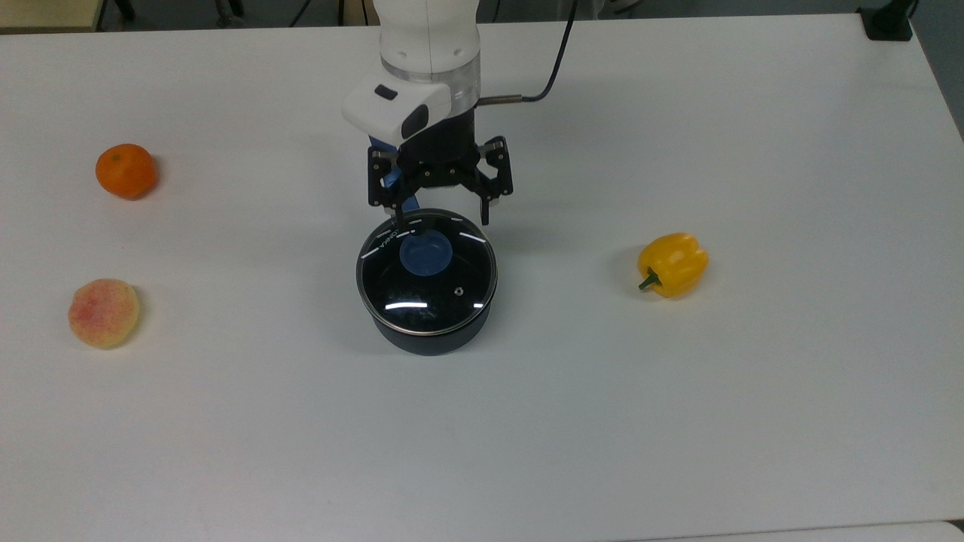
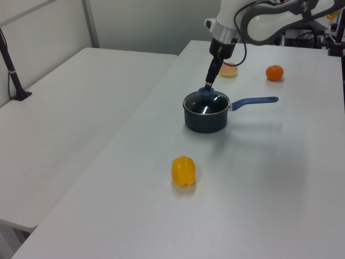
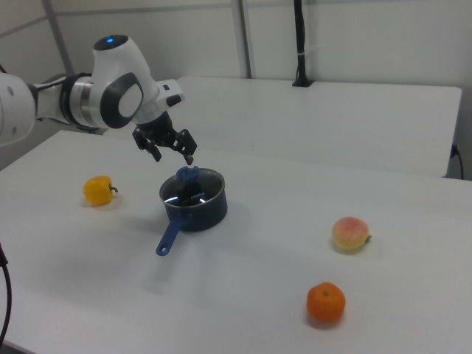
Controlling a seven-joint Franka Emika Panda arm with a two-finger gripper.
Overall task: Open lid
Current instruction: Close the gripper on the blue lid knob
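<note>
A big white table (image 1: 753, 414) fills the room, with another white table beside it and plain walls behind.

The gripper (image 1: 440, 220) hangs in the air with its two fingers wide apart and nothing between them. It points down. The lid (image 1: 426, 271) sits shut on the dark pot (image 1: 429, 340), just below the gripper and a little toward the top view's bottom. The blue knob (image 1: 425, 254) in the middle of the lid is close under the fingers, but they are not around it yet. The pot's long blue handle (image 2: 254, 100) runs back under the arm.

What could go wrong? The gripper looks a bit off from the knob's middle. If it goes straight down from here, one finger could land on the glass and push on it. If the fingers close too high, they could slip off the smooth knob. Then the lid could tip and drop back with a bang. If the lid sticks, the whole pot might lift or slide too.

Count them: one pot, one lid, one knob. One orange (image 1: 126, 171) and one peach (image 1: 104, 312) sit far off to the top view's left of the gripper. One yellow pepper (image 1: 672, 264) sits far off to the top view's right.
</note>
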